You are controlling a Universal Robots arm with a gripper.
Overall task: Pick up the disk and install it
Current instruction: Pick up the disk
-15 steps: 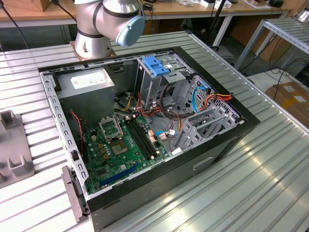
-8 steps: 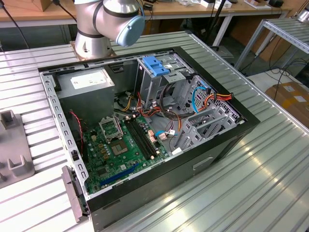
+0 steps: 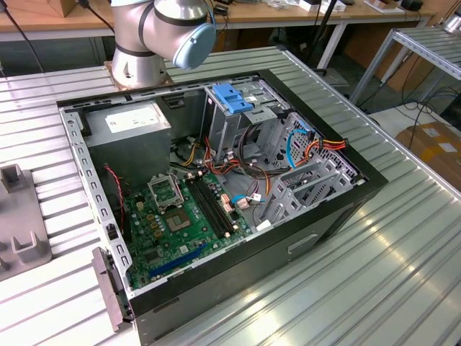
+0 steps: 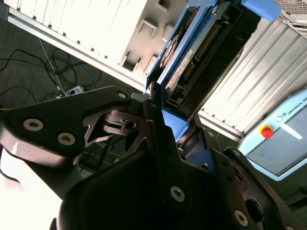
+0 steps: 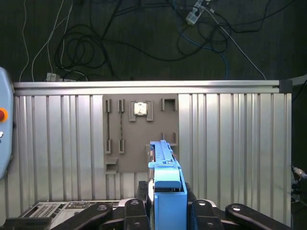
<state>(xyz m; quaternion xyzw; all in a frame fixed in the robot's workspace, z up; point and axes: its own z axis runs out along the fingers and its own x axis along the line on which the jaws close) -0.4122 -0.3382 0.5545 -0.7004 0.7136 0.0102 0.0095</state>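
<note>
My fingers [image 4: 158, 134] are clamped on the disk [image 5: 165, 184] (gripping its flat faces). Its long axis runs straight out from between them, toward the grey fixture [image 5: 139, 129] on the counter [image 5: 230, 143].

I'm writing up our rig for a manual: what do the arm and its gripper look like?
The arm has rounded silver-grey metal joints with a light blue round end cap. The gripper is matte black, built from flat angular linkage plates with cut-outs, fastened by silver screws.
</note>
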